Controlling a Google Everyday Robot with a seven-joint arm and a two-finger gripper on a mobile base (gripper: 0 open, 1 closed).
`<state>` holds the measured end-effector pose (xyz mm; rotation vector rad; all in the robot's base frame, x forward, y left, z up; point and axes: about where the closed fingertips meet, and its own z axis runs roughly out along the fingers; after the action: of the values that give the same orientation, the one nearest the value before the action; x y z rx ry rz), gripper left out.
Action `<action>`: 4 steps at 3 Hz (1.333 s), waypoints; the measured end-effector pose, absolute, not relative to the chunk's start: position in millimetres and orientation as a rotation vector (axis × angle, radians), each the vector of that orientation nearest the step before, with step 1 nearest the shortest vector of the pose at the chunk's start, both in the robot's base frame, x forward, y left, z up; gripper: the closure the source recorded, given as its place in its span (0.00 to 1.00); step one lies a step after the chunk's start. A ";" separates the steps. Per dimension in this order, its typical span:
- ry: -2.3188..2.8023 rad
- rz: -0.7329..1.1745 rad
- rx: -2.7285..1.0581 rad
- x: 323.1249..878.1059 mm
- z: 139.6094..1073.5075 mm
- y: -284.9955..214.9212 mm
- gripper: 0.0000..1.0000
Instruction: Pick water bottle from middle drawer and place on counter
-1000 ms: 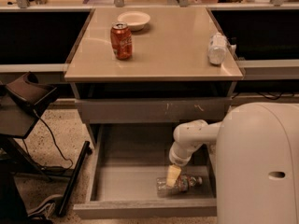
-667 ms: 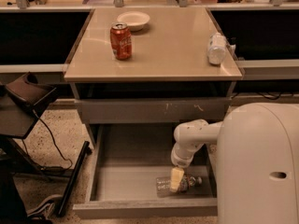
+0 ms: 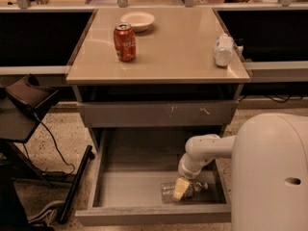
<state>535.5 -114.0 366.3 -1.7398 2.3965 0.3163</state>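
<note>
Pincer is down inside the open middle drawer, upon the water bottle, which lies on its side near the front right corner; if it is open or closed on the bottle I cannot tell. Above the arm is the closed scratched drawer front. On the worktop are a red soda can, a white bowl behind it and a white bottle at the right edge.
</note>
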 end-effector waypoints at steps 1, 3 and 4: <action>2.393 0.313 -1.734 536.8 365.7 -114.0 0.00; 2.393 0.313 -1.734 536.7 365.6 -114.0 0.42; 2.393 0.313 -1.734 536.7 365.6 -114.0 0.66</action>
<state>536.7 -114.0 365.6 -1.7335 2.3933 0.3134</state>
